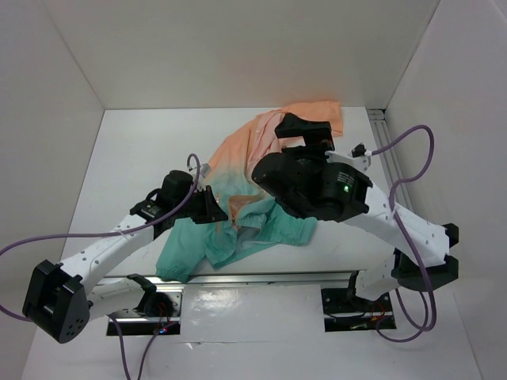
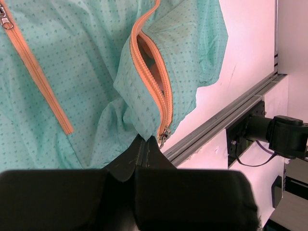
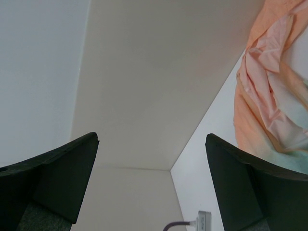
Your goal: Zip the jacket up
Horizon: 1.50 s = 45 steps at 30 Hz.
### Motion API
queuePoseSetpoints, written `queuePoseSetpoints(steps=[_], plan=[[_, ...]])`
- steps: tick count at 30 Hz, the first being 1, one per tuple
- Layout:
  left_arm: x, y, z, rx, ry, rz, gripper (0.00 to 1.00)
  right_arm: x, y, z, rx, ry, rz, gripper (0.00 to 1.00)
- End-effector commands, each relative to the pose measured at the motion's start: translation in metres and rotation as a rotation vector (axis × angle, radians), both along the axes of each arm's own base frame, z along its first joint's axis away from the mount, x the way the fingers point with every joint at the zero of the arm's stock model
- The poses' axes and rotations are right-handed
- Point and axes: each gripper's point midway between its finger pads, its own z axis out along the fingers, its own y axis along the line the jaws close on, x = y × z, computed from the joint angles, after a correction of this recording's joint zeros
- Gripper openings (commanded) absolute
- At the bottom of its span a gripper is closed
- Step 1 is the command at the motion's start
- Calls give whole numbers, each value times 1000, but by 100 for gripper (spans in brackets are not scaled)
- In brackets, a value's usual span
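The right gripper (image 3: 152,139) stands wide open. Its two dark fingers (image 3: 53,178) rise from the lower left and lower right corners of the picture, far from each other, and there is nothing between them. Behind the gap there is only a plain white wall (image 3: 130,72) that meets another wall in a corner. At the right edge the jacket (image 3: 262,96) lies crumpled in many folds on a white surface (image 3: 211,144). It is peach-orange above and becomes teal near the right finger. At the bottom, between the fingers, a small grey connector (image 3: 203,220) holds a purple cable (image 3: 178,225).
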Motion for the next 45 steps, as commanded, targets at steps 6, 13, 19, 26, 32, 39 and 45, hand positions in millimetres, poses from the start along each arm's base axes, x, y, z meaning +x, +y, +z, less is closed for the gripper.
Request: queuePoseSetpoints(steps=[6, 13, 19, 26, 32, 39, 45], plan=[[4, -9, 25, -46, -69, -25, 0, -37, -63, 99, 742, -515, -126, 100], [4, -12, 29, -50, -77, -35, 0, -25, -39, 99, 263, -325, -159, 100], [2, -14, 26, -46, -68, -44, 0, -8, -23, 71, -535, 23, -220, 100], [3, -17, 21, -41, -55, -40, 0, 14, -32, 33, -1139, 371, -300, 100], [4, -16, 21, -36, -58, -33, 0, 28, -29, -16, -1558, 542, -306, 100], [6, -17, 23, -40, -66, -33, 0, 43, -62, -107, -2091, 892, -317, 100], [4, -19, 17, -37, -59, -42, 0, 46, -96, -146, -2193, 1108, -294, 98]])
